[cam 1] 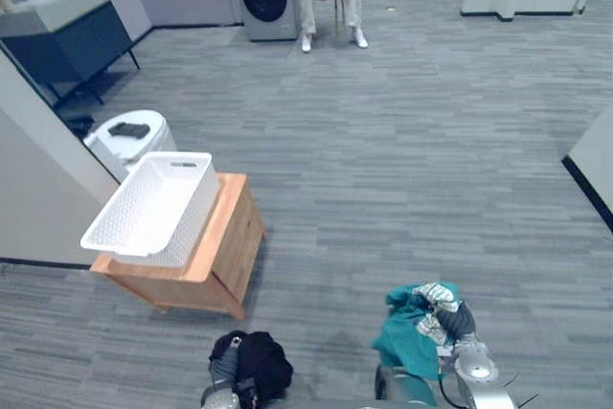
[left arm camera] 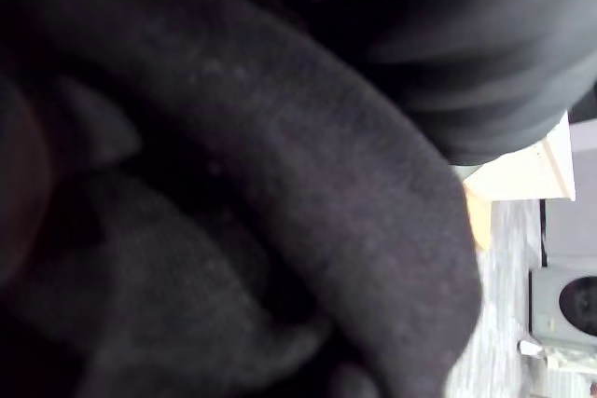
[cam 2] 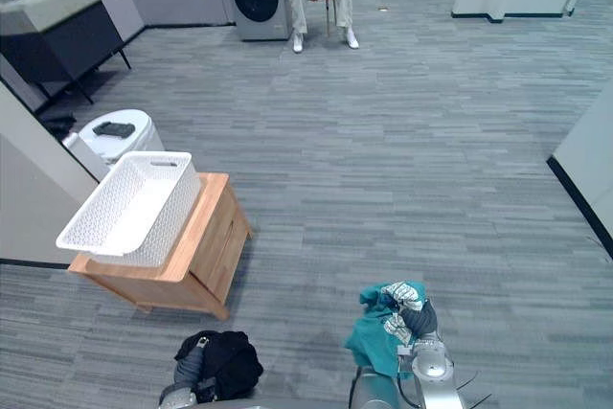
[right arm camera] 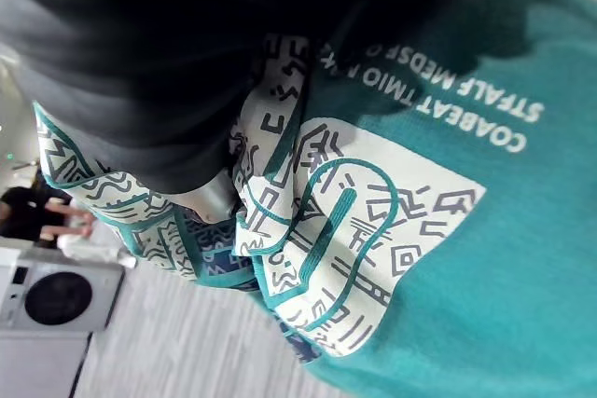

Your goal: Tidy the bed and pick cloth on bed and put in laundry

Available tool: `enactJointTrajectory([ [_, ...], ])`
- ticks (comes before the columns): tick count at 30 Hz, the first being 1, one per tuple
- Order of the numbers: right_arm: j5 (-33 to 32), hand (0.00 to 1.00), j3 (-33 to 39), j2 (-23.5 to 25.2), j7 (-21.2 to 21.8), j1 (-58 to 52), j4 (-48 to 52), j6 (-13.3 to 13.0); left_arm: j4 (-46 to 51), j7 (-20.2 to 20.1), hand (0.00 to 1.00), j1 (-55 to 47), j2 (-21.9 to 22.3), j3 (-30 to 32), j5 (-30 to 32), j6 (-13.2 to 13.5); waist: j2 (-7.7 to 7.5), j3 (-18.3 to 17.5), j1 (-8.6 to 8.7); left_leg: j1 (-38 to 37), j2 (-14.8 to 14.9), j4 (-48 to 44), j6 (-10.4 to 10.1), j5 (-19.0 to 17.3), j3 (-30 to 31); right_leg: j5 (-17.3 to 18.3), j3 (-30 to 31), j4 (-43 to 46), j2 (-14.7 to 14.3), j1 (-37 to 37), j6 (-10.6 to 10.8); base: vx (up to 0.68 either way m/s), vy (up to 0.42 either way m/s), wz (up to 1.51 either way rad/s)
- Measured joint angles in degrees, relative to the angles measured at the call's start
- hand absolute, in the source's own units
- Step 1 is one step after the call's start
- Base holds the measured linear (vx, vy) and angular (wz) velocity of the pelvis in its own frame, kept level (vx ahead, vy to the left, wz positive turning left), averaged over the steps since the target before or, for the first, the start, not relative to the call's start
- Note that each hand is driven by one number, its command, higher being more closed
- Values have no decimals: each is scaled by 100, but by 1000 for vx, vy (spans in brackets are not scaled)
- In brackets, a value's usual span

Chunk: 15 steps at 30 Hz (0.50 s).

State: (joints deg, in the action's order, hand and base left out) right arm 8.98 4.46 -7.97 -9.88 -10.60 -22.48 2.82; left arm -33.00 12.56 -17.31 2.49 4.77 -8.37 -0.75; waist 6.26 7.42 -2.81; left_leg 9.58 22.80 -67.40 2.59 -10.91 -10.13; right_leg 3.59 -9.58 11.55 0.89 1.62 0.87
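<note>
Black cloth [left arm camera: 233, 193], bunched in thick soft folds, sits close up against the camera. Past its edge, at about 3 o'clock, the corner of a pale wooden cabinet [left arm camera: 520, 177] shows. Toward 4 and 5 o'clock lie grey floor [left arm camera: 504, 309] and a washing machine [left arm camera: 571, 303] with a dark round door.
</note>
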Motion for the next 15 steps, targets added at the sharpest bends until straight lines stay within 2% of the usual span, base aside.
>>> enactJointTrajectory([
  [1,0,100,4,8,-1,2,74,0,50,-1,100,2,-4,15,1,3,-20,7,0,127,-41,-41,21,-46,-231,38,-21,-128,-3,-150,-60,546,-410,9],
  [2,2,100,23,-28,1,45,205,-9,179,-14,100,52,6,43,1,5,-61,6,-5,513,-403,511,-95,-121,-713,77,-57,-413,24,-397,-123,392,-221,12],
  [3,4,100,23,-37,5,60,206,-8,204,-15,100,56,10,43,0,5,-64,5,-10,552,-471,711,-133,-137,-789,79,-79,-449,29,-430,-126,440,-208,14],
  [4,5,100,57,-46,13,113,206,-5,309,-23,100,53,26,40,2,6,-64,5,-52,610,-759,1951,-325,-238,-1264,90,-233,-674,40,-578,-146,279,-92,10],
  [5,11,100,85,-46,14,115,205,-4,335,-37,100,61,29,40,4,6,-65,5,-78,601,-833,2440,-332,-235,-1490,103,-317,-756,33,-683,-152,385,-82,36],
  [6,16,100,162,-45,15,115,204,4,338,-99,100,109,34,40,8,5,-106,4,-91,560,-1010,3409,-378,-202,-2030,93,-522,-929,35,-880,-115,342,-56,52],
  [8,23,100,225,-65,13,124,204,4,342,-141,100,170,89,23,9,-2,-173,-34,-78,522,-1230,4482,-445,-109,-2808,144,-856,-1111,39,-1100,-45,465,-47,83],
  [10,70,100,248,-141,15,215,203,4,358,-149,100,212,86,-63,11,-16,-222,-60,-116,402,-1426,5350,-189,60,-3583,377,-1242,-1094,34,-1358,234,518,19,84],
  [11,79,100,248,-155,15,237,204,4,365,-144,100,196,87,-60,12,-19,-217,-65,-118,357,-1479,5434,-104,111,-3582,484,-1293,-958,40,-1392,299,477,80,63],
  [12,97,100,232,-127,17,236,202,4,368,-141,100,168,88,-16,13,-26,-280,-94,-124,217,-1556,5554,462,453,-3521,841,-1375,-368,185,-1378,469,491,132,64],
  [13,166,100,161,-51,24,221,142,3,366,-138,100,66,80,21,16,-28,-402,-209,-117,95,-1751,5596,820,575,-3438,1159,-1371,768,510,-1087,770,592,184,68],
  [14,224,100,120,-5,24,228,99,3,366,-134,100,56,57,41,14,-29,-489,-268,-112,33,-1893,5638,829,557,-3357,1214,-1333,1486,718,-839,865,589,197,90],
  [15,287,100,84,168,32,207,70,1,374,-131,100,89,-32,42,14,-27,-727,-310,-81,-74,-2142,5728,846,472,-3102,959,-1131,2850,1083,-334,1148,484,138,90],
])
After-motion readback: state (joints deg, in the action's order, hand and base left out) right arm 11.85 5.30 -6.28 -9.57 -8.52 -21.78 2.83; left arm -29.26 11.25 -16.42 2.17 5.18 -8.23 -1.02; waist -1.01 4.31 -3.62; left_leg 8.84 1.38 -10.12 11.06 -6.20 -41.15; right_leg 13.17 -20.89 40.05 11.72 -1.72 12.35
